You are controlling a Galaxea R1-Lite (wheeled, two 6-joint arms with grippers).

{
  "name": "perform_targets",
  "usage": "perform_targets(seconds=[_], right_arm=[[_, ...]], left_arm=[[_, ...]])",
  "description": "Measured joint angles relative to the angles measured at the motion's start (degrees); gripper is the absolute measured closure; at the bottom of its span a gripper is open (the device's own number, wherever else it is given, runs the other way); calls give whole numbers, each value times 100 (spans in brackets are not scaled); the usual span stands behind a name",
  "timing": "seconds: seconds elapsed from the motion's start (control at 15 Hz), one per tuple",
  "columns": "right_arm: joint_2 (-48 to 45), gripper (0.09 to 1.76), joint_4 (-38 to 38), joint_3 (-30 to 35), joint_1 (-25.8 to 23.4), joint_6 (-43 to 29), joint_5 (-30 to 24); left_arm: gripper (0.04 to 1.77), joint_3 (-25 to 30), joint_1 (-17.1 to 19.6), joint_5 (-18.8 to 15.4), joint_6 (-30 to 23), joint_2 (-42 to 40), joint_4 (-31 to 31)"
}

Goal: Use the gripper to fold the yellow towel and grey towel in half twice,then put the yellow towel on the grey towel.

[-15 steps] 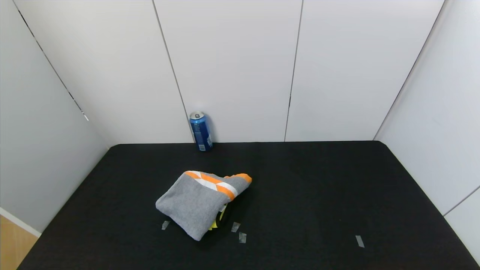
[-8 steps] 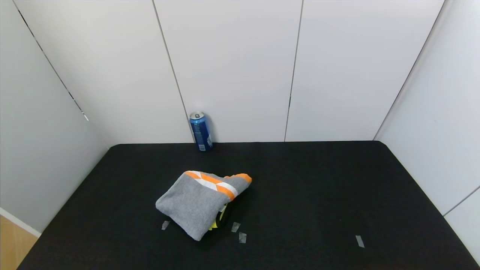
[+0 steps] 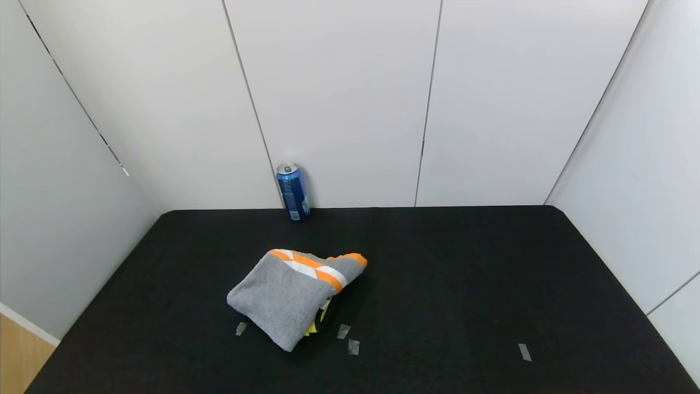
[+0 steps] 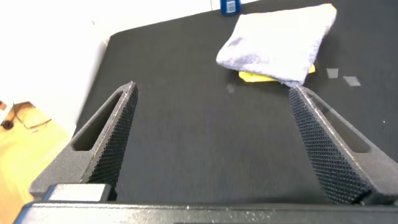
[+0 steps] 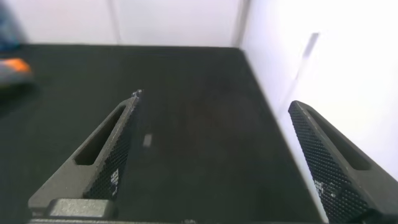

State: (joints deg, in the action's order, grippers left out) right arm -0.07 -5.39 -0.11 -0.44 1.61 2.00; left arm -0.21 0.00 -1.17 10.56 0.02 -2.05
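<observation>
Lying bunched left of centre on table [image 3: 465, 284], grey towel [image 3: 284, 295] over yellow towel [image 3: 316, 327], only yellow edge peeking. Left gripper [image 4: 211, 146] and right gripper [image 5: 214, 152] spread wide, grasping nothing, above bare table.

A bare test booth in a lab, not a home. Plain white panels [image 3: 339, 98] with thin dark seams wall in a table [image 3: 465, 284] covered in black cloth on three sides. Small strips of pale tape [image 3: 524, 352] mark spots on the cloth. A blue can [image 3: 293, 191] stands alone at the back against the panels. A sliver of wooden floor [image 3: 19, 361] shows past the table's left edge.
</observation>
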Motion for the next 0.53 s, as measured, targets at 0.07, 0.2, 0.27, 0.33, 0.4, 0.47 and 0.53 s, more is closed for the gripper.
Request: perform_targets(seconds=[0.07,0.2,0.27,0.33,0.4,0.47,0.53], right_arm=[[0,14,380,6,0,9,-173],[0,14,678,-38,6,-77,-240],[0,14,713,-44,6,-88,-244],[0,14,716,-52,11,-93,-243],[0,14,719,-55,15,-93,-243],[0,14,719,-57,15,-95,-243],[0,14,713,-57,15,-95,-244]], left_arm=[[9,5,0,-96,-30,0,28],[9,16,2,-94,-191,0,140],[9,16,2,-77,-330,0,151],[9,21,0,-66,-501,0,158],[9,21,0,-9,-670,0,173],[9,21,0,55,-807,0,176],[9,21,5,88,-901,0,173]])
